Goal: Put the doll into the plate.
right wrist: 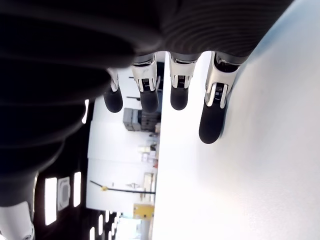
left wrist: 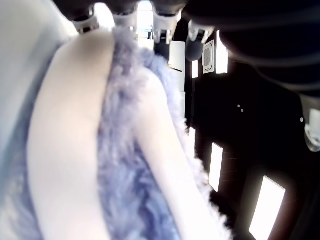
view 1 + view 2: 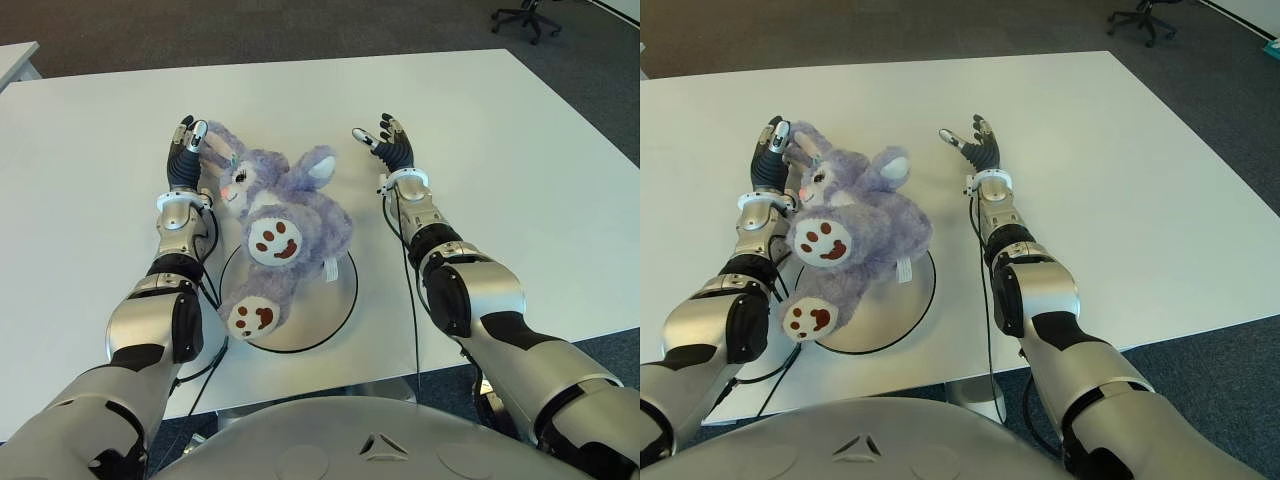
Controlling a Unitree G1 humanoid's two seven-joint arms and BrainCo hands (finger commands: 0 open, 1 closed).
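Purple doll (image 3: 285, 222) sprawled on its back across the white plate (image 3: 338, 305), head and ears spilling past the rim onto the worktop (image 3: 520, 170). Left hand (image 3: 186, 150) open against one ear; right hand (image 3: 385, 140) open, apart, empty.

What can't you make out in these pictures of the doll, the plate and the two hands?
- Plate: in both eye views the doll covers most of it.
- Left hand: open against the doll's ear, not gripping it; its wrist view shows mostly fur.
- Doll's far side: hidden by its own body.
- Right hand: open, empty.
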